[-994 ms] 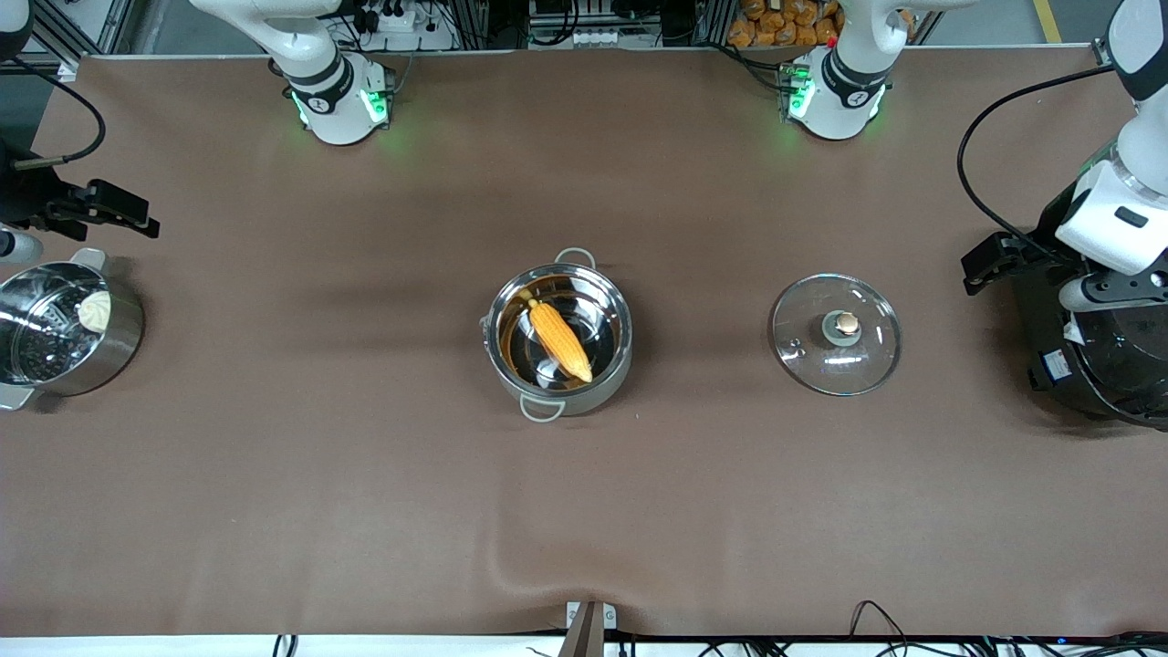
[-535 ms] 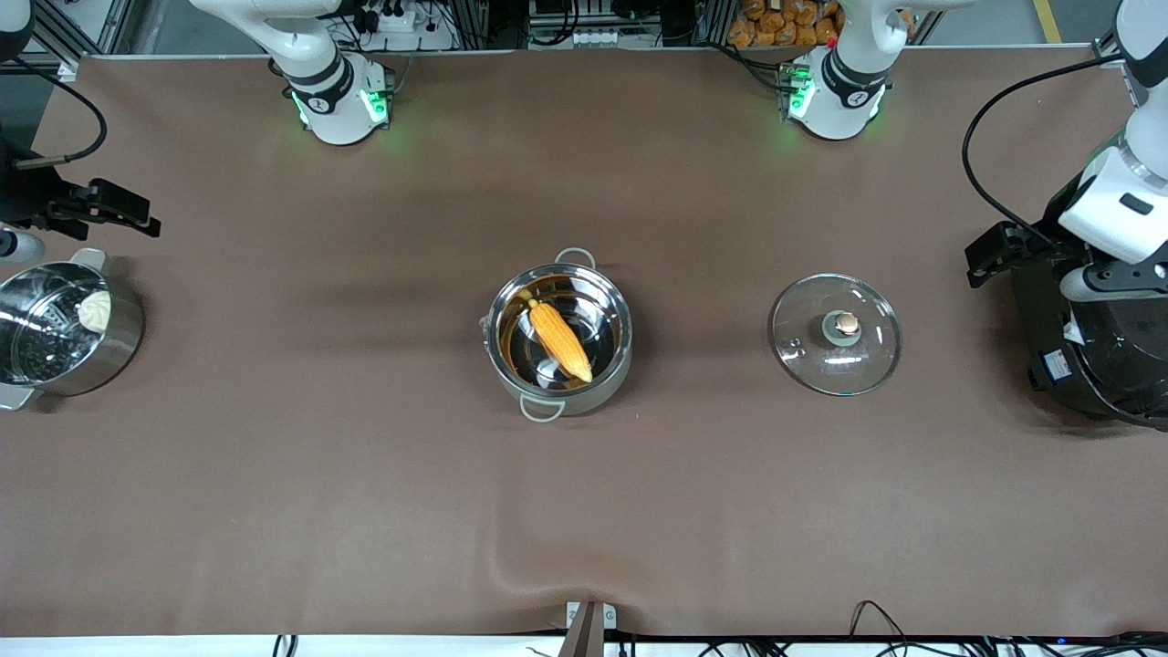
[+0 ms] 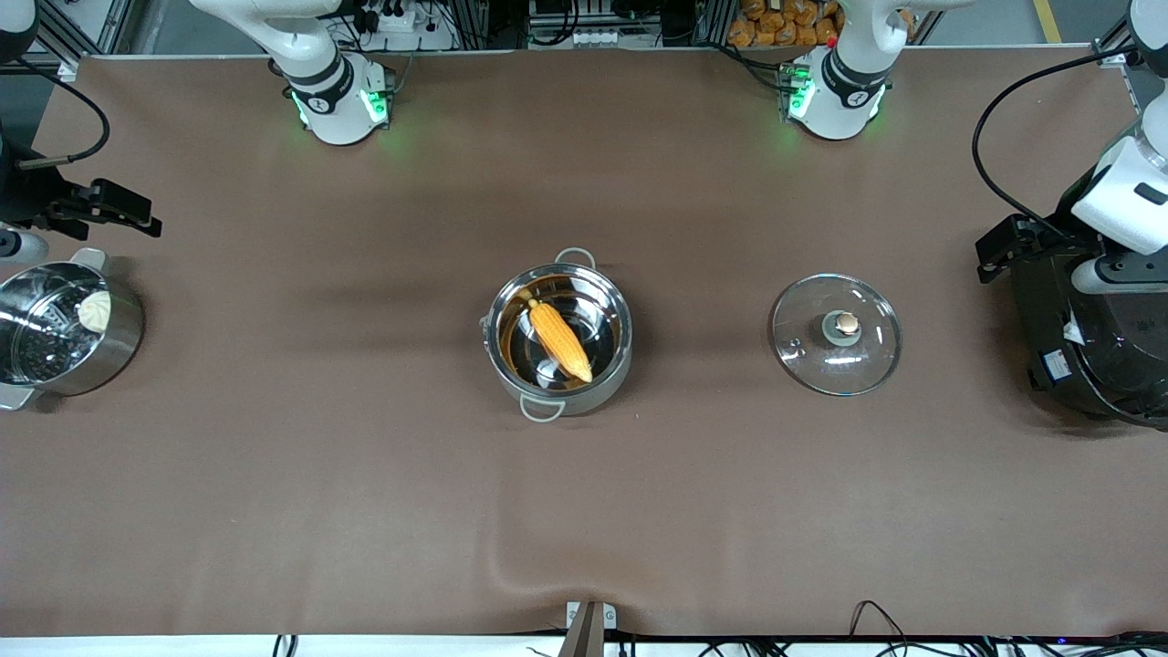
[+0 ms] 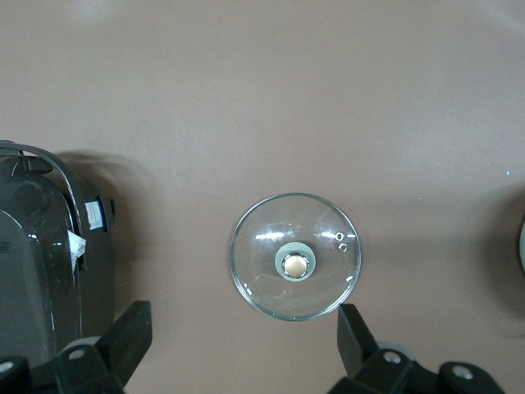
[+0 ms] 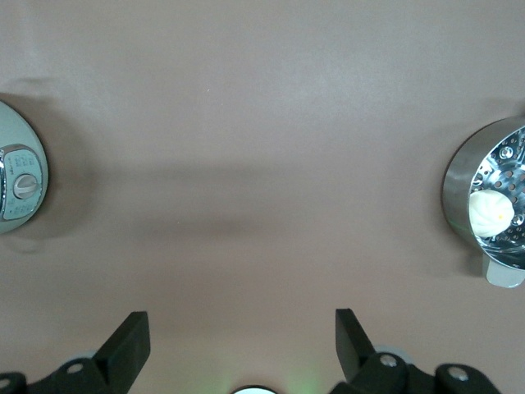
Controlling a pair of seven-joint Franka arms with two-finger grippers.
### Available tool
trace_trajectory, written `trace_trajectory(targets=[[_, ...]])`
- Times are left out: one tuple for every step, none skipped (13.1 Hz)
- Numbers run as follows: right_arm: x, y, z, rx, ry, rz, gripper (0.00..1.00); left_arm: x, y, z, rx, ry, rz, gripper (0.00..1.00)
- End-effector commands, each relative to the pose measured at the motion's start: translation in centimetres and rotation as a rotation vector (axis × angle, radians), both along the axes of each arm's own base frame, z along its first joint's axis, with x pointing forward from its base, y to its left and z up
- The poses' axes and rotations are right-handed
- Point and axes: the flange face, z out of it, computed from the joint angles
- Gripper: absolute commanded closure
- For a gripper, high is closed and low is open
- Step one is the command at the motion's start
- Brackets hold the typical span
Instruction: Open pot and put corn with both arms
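The steel pot (image 3: 558,338) stands open in the middle of the table. The yellow-orange corn (image 3: 558,339) lies inside it. The glass lid (image 3: 836,334) with its copper knob lies flat on the table toward the left arm's end, and it also shows in the left wrist view (image 4: 295,256). My left gripper (image 3: 1100,274) (image 4: 244,322) is open and empty, up over the edge of the black rice cooker. My right gripper (image 3: 14,239) (image 5: 242,324) is open and empty at the right arm's end, above the table beside the steamer pot.
A black rice cooker (image 3: 1095,351) (image 4: 41,263) stands at the left arm's end. A steel pot with a perforated insert and a white bun (image 3: 64,328) (image 5: 492,205) stands at the right arm's end. A pale mint-green appliance (image 5: 16,176) shows at the right wrist view's edge.
The left arm has drawn a little farther toward its end of the table, away from the lid. The right arm has hardly moved. Pot, corn and lid are still.
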Motion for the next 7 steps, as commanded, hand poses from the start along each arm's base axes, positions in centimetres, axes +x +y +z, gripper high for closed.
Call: trace_trajectory(targets=[[-0.93,0.31,0.52,-0.021,-0.016,-0.008,0.0,-0.65,0.55,1.82,-0.035,0.022,-0.011,0.0],[-0.93,0.31,0.52,-0.021,-0.016,-0.008,0.0,-0.88,0.6,2.32,-0.031,0.036,-0.019,0.0],[-0.93,0.23,0.52,-0.021,-0.016,-0.009,0.0,-1.1,0.69,2.7,-0.031,0.047,-0.019,0.0],[-0.96,0.25,0.67,-0.019,-0.019,-0.009,0.0,-1.29,0.71,2.75,-0.03,0.06,-0.02,0.0],[-1.0,0.31,0.75,-0.021,-0.02,-0.008,0.0,-1.37,0.8,2.79,-0.03,0.064,-0.02,0.0],[-1.01,0.32,0.68,-0.021,-0.019,-0.008,0.0,-1.37,0.9,2.79,-0.029,0.064,-0.018,0.0],[-1.02,0.33,0.67,-0.019,-0.017,-0.008,0.0,-1.31,1.05,2.78,-0.03,0.064,-0.014,0.0]])
